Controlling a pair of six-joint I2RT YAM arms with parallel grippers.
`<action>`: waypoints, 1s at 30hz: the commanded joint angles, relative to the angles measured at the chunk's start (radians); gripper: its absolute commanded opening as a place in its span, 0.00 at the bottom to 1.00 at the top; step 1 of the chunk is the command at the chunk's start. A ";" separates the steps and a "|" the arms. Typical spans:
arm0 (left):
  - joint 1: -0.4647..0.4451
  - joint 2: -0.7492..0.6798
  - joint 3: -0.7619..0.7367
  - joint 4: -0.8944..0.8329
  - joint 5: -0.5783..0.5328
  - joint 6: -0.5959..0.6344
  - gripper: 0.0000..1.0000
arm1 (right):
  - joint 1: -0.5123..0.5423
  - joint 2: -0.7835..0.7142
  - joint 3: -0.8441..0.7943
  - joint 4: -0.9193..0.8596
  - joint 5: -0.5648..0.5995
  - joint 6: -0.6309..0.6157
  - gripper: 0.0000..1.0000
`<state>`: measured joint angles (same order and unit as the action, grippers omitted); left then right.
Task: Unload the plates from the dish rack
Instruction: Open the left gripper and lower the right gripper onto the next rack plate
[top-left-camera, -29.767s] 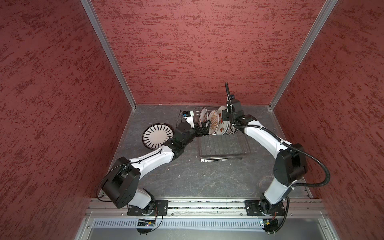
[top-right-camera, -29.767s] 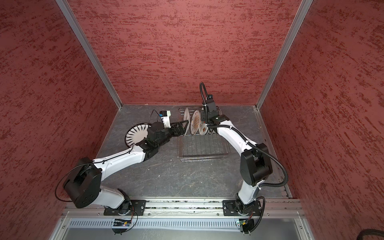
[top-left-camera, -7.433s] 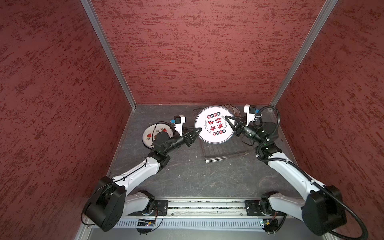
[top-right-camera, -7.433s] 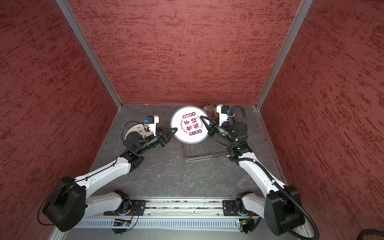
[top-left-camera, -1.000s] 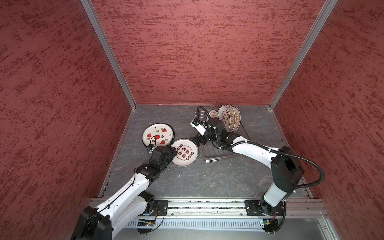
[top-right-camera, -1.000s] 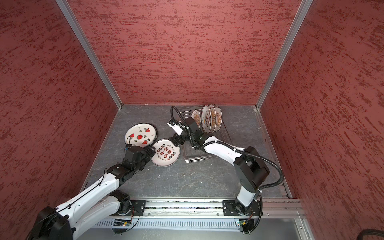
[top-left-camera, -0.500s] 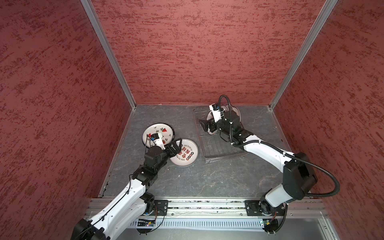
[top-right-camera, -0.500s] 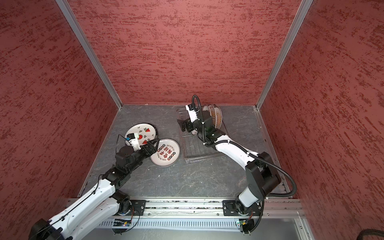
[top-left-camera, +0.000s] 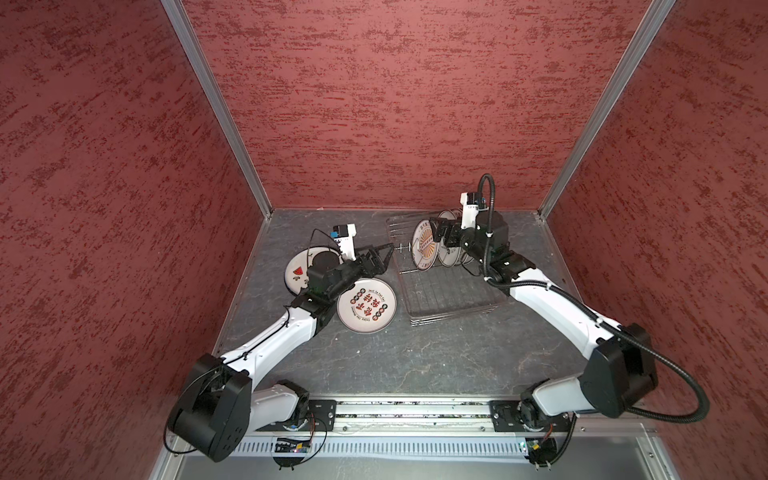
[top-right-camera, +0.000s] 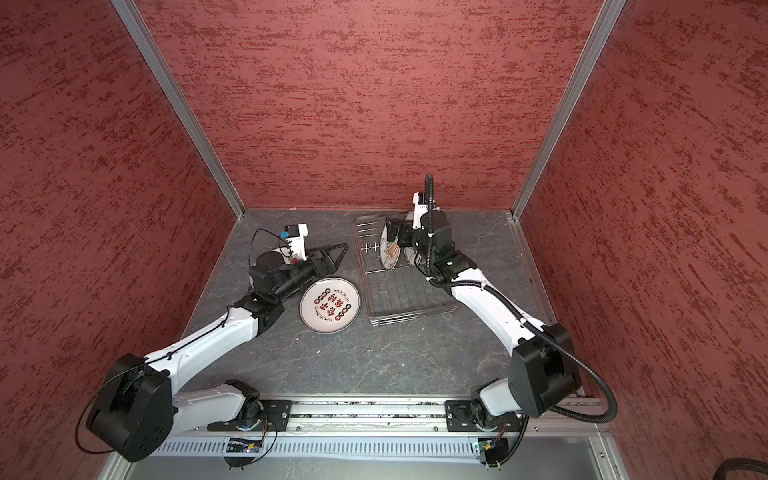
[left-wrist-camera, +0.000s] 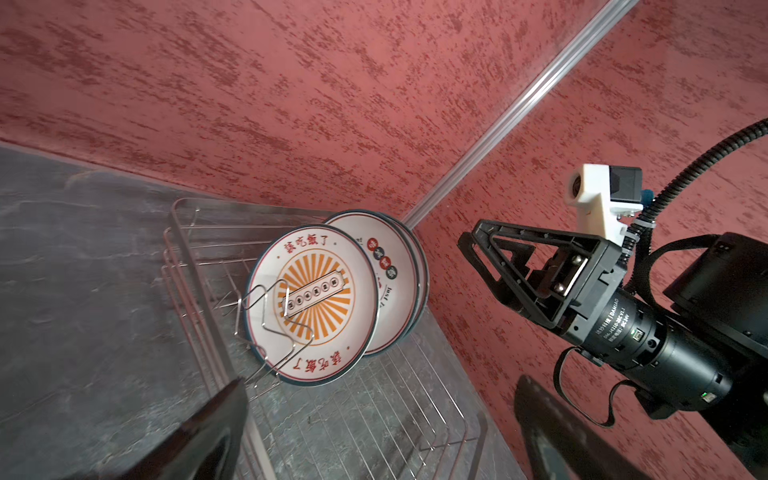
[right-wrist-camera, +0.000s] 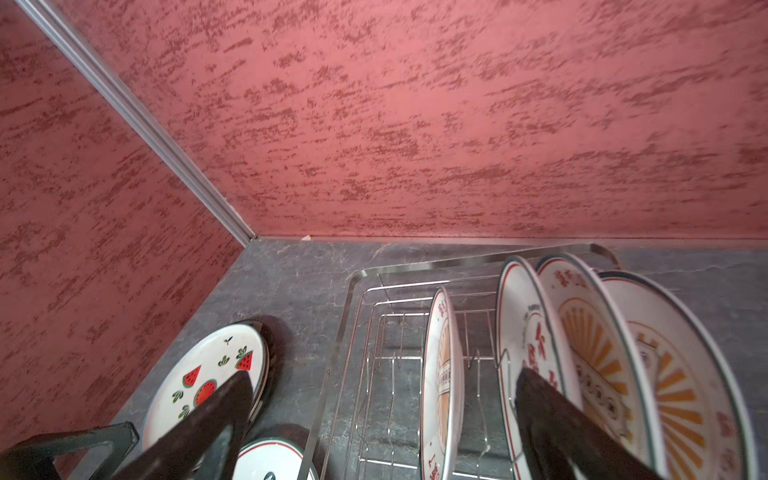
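Note:
The silver wire dish rack (top-left-camera: 453, 291) stands at the back right. Several plates stand upright in its far end, a sunburst plate (top-left-camera: 426, 247) (left-wrist-camera: 311, 299) in front. My right gripper (top-left-camera: 442, 237) (right-wrist-camera: 384, 374) hangs open over them, with that front plate (right-wrist-camera: 442, 374) below its fingers and untouched. My left gripper (top-left-camera: 386, 255) (left-wrist-camera: 380, 379) is open and holds nothing, just left of the rack and pointing at it. A watermelon plate (top-left-camera: 296, 272) and a red-character plate (top-left-camera: 366, 305) lie flat on the table to the left of the rack.
Red textured walls close in the back and both sides, with metal posts (top-left-camera: 216, 104) in the corners. The grey table (top-left-camera: 415, 357) ends at a metal rail (top-left-camera: 399, 409) in front. A second rim shows under the watermelon plate (right-wrist-camera: 208, 374).
My left gripper has risen off the red-character plate and swung towards the rack. My right gripper has moved from the rack's left edge back over the standing plates.

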<state>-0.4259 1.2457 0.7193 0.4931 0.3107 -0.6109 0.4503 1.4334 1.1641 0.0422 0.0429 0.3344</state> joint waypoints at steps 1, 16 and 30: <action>0.007 0.053 0.061 0.042 0.101 0.024 1.00 | 0.001 -0.020 0.013 -0.053 0.141 -0.010 0.99; -0.011 0.310 0.186 0.178 0.239 -0.023 0.99 | -0.031 0.202 0.218 -0.255 0.215 -0.048 0.61; -0.056 0.352 0.247 0.077 0.211 0.017 0.99 | -0.050 0.316 0.313 -0.359 0.270 -0.057 0.36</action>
<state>-0.4828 1.5753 0.9501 0.5804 0.5224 -0.6075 0.4095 1.7287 1.4425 -0.2756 0.2768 0.2798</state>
